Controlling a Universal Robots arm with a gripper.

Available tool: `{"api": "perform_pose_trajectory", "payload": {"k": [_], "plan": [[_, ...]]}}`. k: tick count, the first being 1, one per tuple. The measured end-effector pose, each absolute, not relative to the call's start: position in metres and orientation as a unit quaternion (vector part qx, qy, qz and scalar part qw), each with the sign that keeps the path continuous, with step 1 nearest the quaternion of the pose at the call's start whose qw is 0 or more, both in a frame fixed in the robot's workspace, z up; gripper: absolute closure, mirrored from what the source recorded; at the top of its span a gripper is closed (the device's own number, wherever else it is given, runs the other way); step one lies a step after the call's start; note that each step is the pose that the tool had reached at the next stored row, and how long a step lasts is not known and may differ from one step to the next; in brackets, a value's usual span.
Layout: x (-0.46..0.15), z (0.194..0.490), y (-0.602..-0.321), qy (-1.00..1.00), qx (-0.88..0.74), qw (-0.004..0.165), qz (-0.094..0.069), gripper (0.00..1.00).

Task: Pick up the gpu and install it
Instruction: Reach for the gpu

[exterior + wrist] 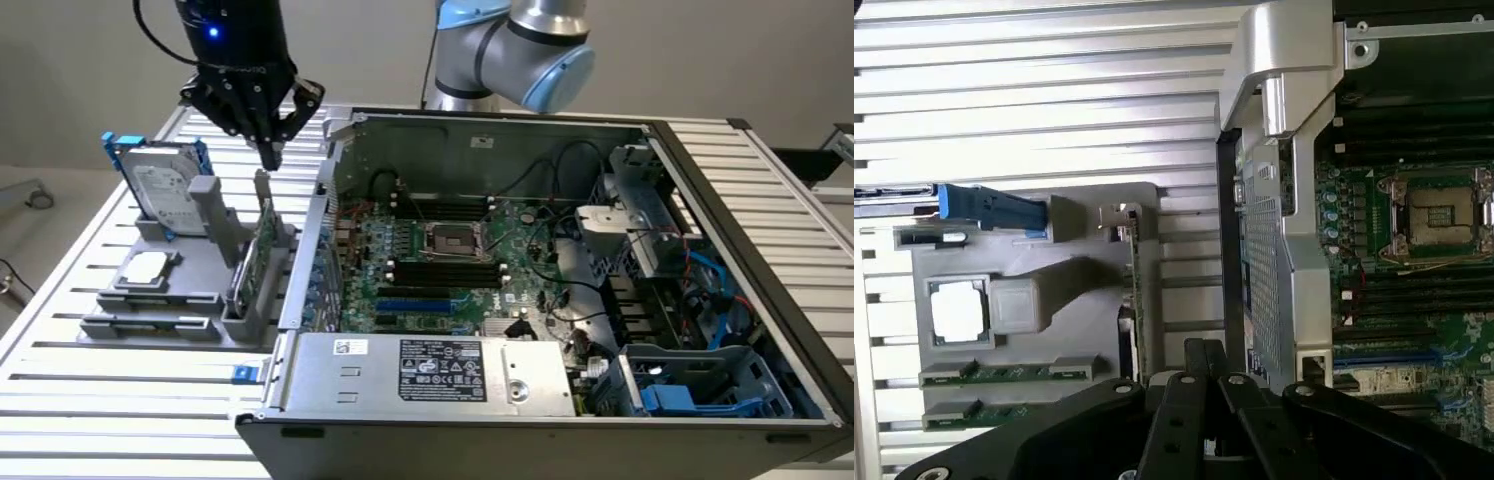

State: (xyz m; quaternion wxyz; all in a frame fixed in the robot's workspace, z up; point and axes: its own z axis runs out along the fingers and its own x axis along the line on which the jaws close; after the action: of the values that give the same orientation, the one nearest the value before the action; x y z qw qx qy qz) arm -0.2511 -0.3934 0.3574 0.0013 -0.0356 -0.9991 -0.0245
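Hovering just above the upright gpu (252,262), the gripper (271,156) is clenched shut, empty.

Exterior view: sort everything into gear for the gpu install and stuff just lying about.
For the job:
gpu, on edge in the grey holder
pincer, just above the gpu
open computer case with its motherboard

Lying about:
hard drive in a blue frame
processor chip
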Motion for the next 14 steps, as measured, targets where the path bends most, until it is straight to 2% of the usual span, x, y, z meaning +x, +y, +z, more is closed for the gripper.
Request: {"api": "perform_pose_trajectory", "payload": {"k": [9, 14], "plan": [[-0.278, 0.355, -0.421, -0.999, -0.036, 0.001, -0.025, 0.89], [-0.279, 0.354, -0.422, -0.999, -0.036, 0.002, -0.025, 0.89]]}}
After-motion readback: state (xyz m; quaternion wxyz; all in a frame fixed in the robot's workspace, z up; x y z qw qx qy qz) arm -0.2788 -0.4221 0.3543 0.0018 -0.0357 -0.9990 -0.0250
